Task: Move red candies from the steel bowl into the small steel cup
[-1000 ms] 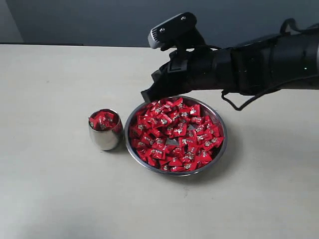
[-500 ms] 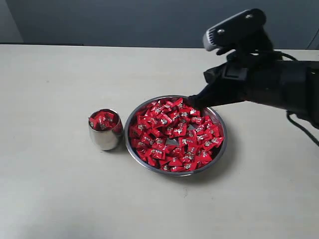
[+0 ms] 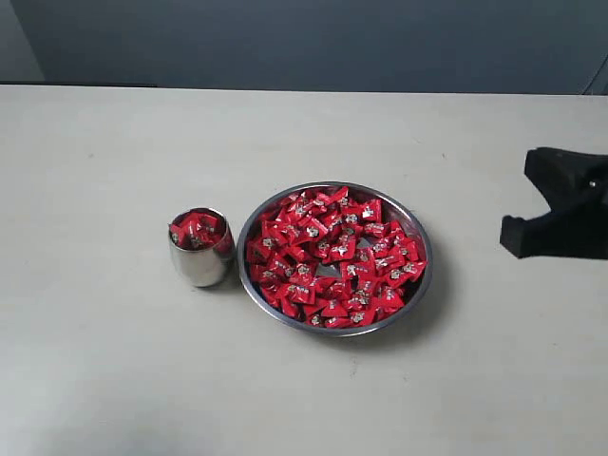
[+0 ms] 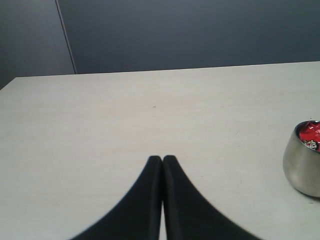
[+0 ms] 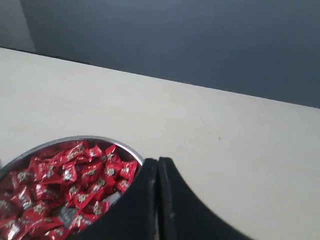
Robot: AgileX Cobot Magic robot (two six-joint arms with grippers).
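The steel bowl (image 3: 423, 285) sits mid-table, heaped with red candies (image 3: 332, 256). Just left of it stands the small steel cup (image 3: 200, 263), with several red candies (image 3: 198, 229) filling its top. My right gripper (image 3: 508, 237) is at the right edge, well to the right of the bowl, shut with nothing between its fingers. In the right wrist view the shut right gripper (image 5: 158, 161) lies beside the bowl's rim (image 5: 131, 149) and candies (image 5: 75, 175). The left gripper (image 4: 163, 158) is shut and empty over bare table, with the cup (image 4: 302, 167) off to one side. It does not show in the exterior view.
A pale table (image 3: 114, 142) stretches out on all sides of the bowl and cup. Behind its far edge stands a dark grey wall (image 3: 304, 38).
The right arm has pulled away from over the bowl's far rim to the right edge of the exterior view. The bowl, cup and candies have not moved.
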